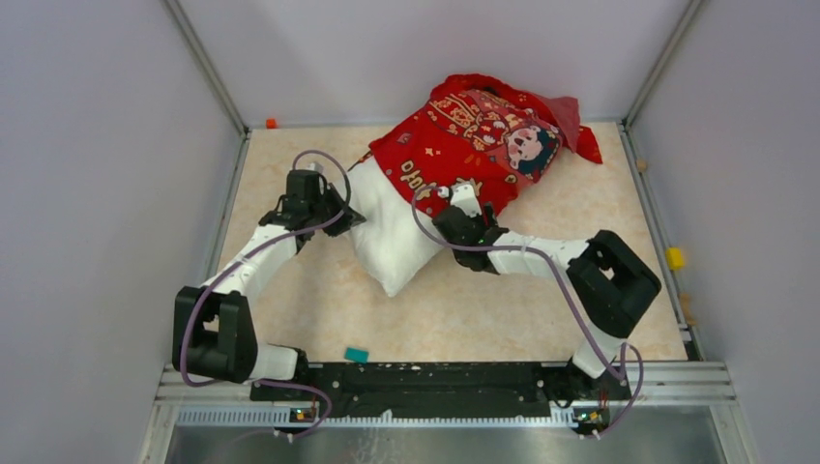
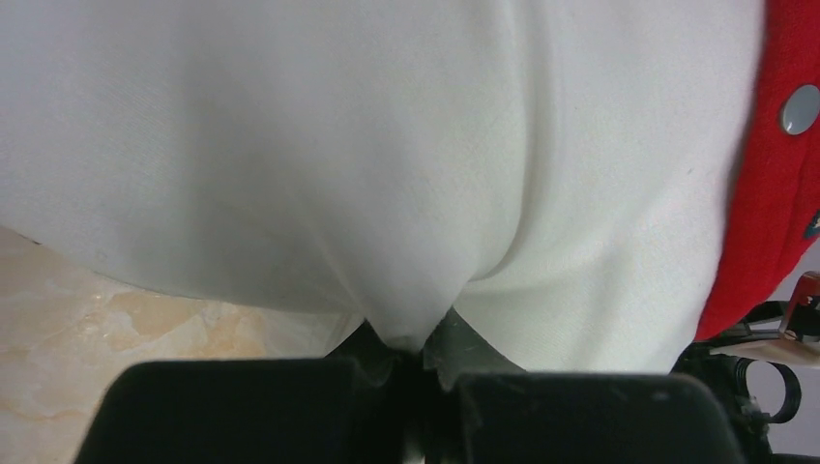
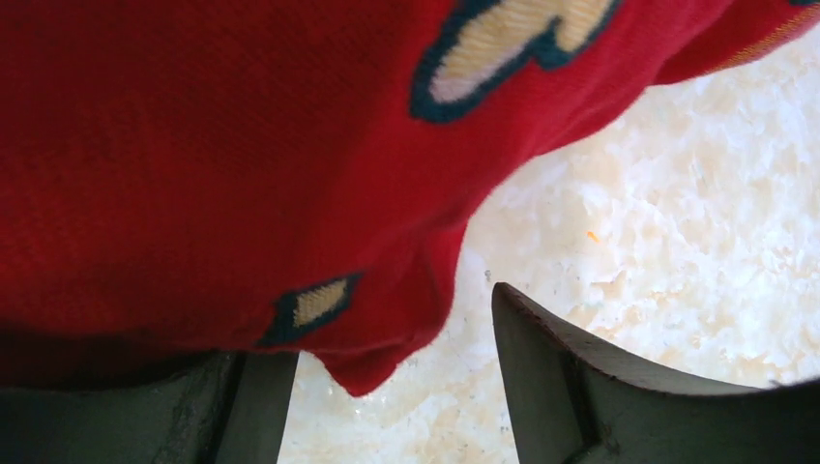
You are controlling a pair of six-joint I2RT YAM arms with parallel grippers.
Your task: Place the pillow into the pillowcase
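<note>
Near end of pillow [image 1: 396, 242] lies bare on worktop [image 1: 541, 319]. Left fingers [image 2: 541, 406] are closed, pinching a pillow fold. Right fingers [image 3: 580, 387] gape around the hem of the pillowcase [image 1: 464, 140], gripping nothing. Far half is cased. Risk: hem slips free and bunches.

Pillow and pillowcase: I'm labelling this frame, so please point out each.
pillow [image 1: 395, 237], top external view, its bare white near end.
pillowcase [image 1: 464, 145], top external view, its printed red middle.

Both arms reached forward, left gripper [image 2: 416, 360] pinched closed on the pillow [image 2: 290, 145], right gripper [image 3: 387, 387] spread wide.
</note>
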